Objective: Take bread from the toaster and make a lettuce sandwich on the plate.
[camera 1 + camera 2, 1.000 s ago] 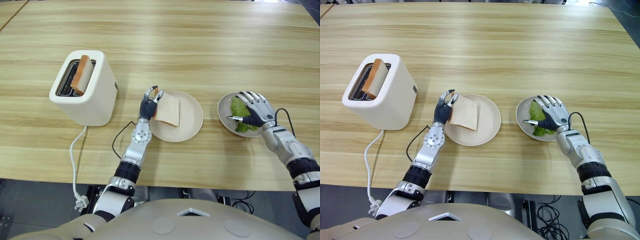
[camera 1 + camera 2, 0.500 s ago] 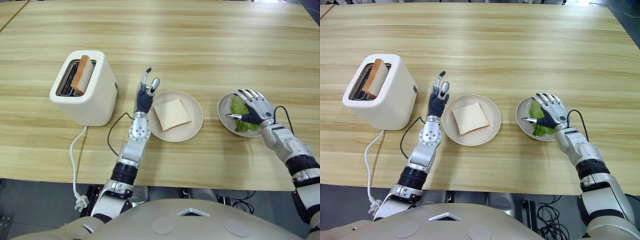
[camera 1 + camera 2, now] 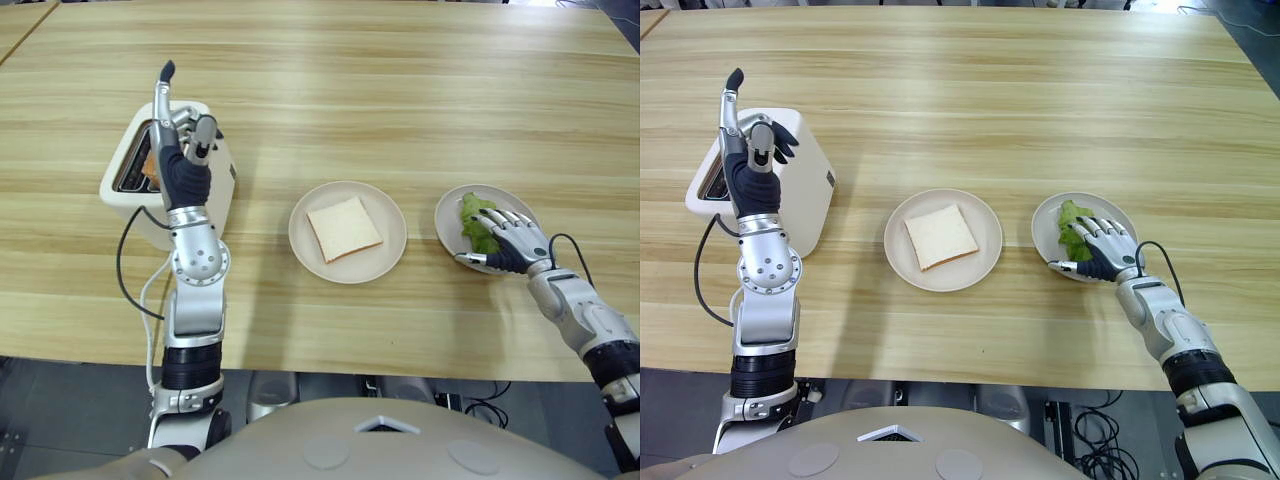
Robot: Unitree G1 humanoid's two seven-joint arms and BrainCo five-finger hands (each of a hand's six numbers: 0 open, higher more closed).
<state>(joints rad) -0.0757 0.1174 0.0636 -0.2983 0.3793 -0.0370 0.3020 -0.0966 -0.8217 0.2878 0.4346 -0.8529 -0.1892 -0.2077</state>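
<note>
light wooden table (image 3: 400, 60), dark grey floor (image 3: 60, 400)

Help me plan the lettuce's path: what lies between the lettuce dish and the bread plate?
Nothing but bare wooden table separates the lettuce dish from the bread plate; the two rims stand apart, as the left eye view shows.

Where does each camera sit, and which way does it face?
Left eye view: on the robot's head, facing forward and down at the table; left hand before the toaster, right hand at the lettuce.
Right eye view: just beside it, same direction; both hands show here too.
Shared: the same scene, with the bread on the plate.
</note>
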